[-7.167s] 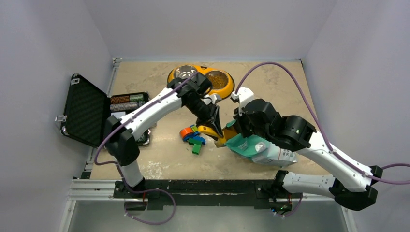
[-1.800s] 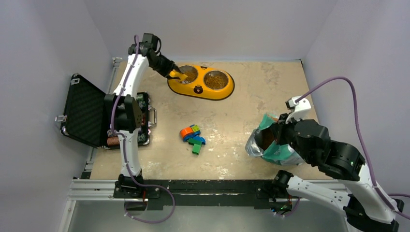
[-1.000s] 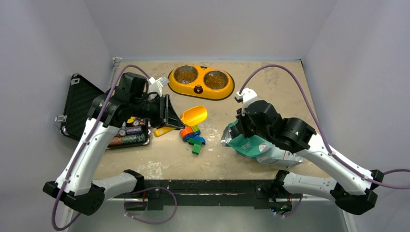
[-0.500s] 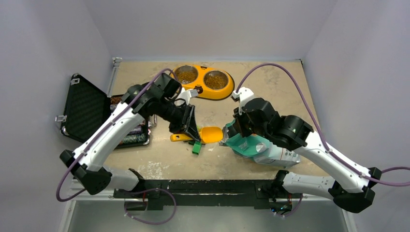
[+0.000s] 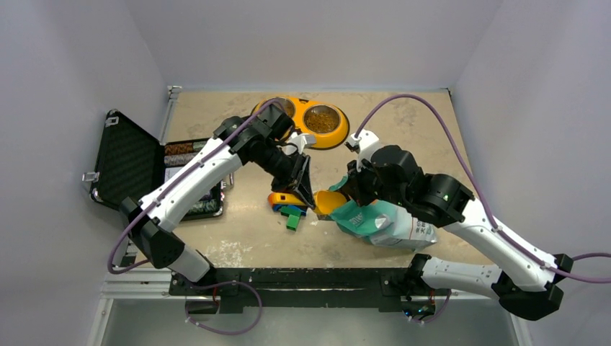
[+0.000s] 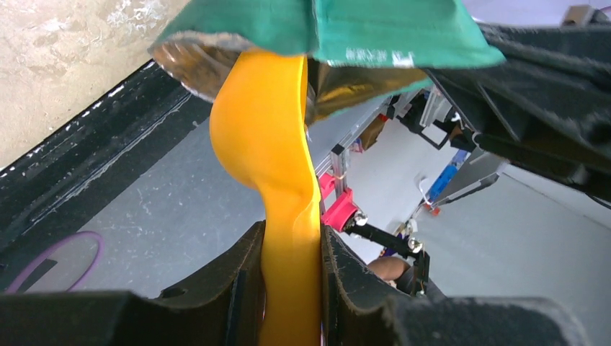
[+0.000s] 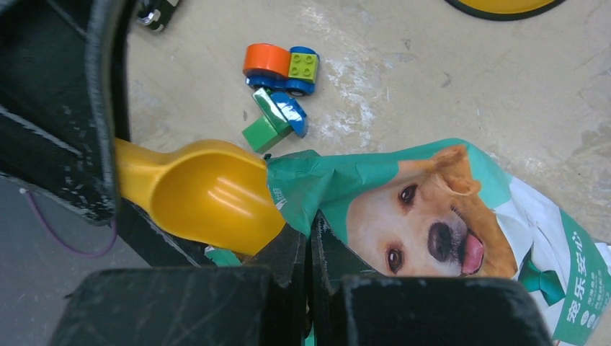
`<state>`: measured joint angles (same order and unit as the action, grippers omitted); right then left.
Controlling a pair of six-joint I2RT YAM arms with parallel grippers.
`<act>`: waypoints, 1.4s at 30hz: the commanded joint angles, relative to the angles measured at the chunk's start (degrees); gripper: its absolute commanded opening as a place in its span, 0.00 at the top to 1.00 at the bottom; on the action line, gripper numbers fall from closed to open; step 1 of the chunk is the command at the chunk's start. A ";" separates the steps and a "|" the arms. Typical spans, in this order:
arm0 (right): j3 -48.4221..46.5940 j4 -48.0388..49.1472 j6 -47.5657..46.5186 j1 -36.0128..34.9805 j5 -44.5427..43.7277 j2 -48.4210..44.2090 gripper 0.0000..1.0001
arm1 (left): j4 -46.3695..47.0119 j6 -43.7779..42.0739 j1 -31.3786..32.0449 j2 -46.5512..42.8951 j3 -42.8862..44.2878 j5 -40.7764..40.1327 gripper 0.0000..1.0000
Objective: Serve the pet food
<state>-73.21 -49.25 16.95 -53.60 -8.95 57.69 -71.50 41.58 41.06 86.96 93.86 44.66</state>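
Your left hand (image 6: 292, 270) clamped on yellow scoop (image 6: 263, 122) handle, scoop bowl nosed into bag (image 7: 432, 209) mouth. Your right hand (image 7: 310, 252) pinching bag's top edge. Kibble (image 5: 323, 118) sits in yellow feeder (image 5: 335, 136), far side of table (image 5: 411, 122).

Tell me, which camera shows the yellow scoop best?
The right wrist view: the scoop shows its hollow bowl, empty, at the bag mouth. The left wrist view shows only its underside and handle, clamped in the left gripper. From above, it is only partly hidden.
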 commanded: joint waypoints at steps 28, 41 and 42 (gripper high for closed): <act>0.21 11.99 3.90 5.88 3.72 -9.03 1.00 | 83.94 21.57 9.06 32.67 -10.02 7.48 1.00; -0.20 6.39 2.21 6.84 -3.03 -13.17 1.00 | 111.85 30.76 2.64 11.33 -36.31 14.16 1.00; -0.16 6.10 2.24 6.80 -3.41 -13.42 1.00 | 109.69 30.17 2.24 9.73 -37.01 14.87 1.00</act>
<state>-69.30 -53.08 18.37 -46.41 -12.86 46.92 31.29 71.37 46.78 104.62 60.16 61.41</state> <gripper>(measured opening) 0.007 0.320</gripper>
